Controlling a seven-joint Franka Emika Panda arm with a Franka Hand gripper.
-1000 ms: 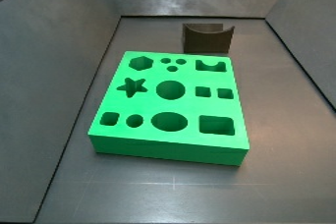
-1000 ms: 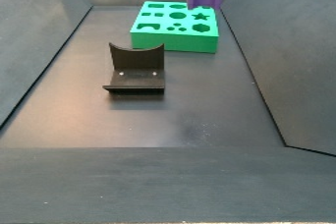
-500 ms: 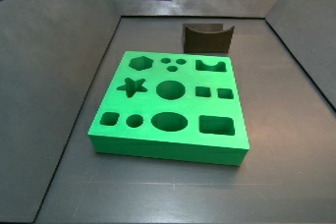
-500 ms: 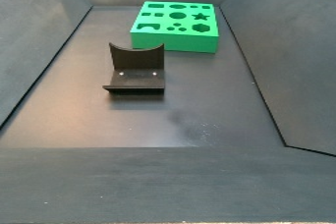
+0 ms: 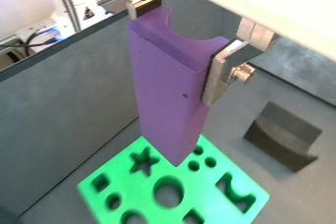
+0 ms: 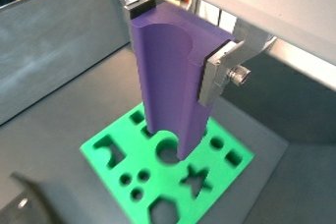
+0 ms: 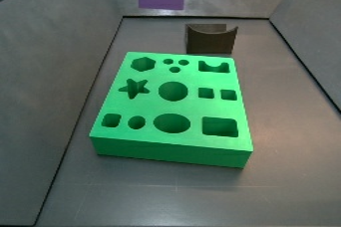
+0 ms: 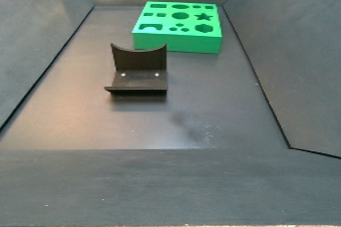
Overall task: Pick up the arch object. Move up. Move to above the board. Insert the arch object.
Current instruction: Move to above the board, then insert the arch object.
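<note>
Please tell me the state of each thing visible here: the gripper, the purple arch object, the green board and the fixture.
gripper: jaws shut on the arch object, high above the board.
arch object: held upright in the air, not yet inserted.
board: flat on the floor, all visible cut-outs empty.
fixture: standing on the floor, holding nothing, apart from the board.

gripper in both wrist views: flat silver plate fingers, one carrying a round silver screw head; pale housing above them.

The hand holds the arch object high above the board; fixture stands apart at 12 o'clock.
</note>
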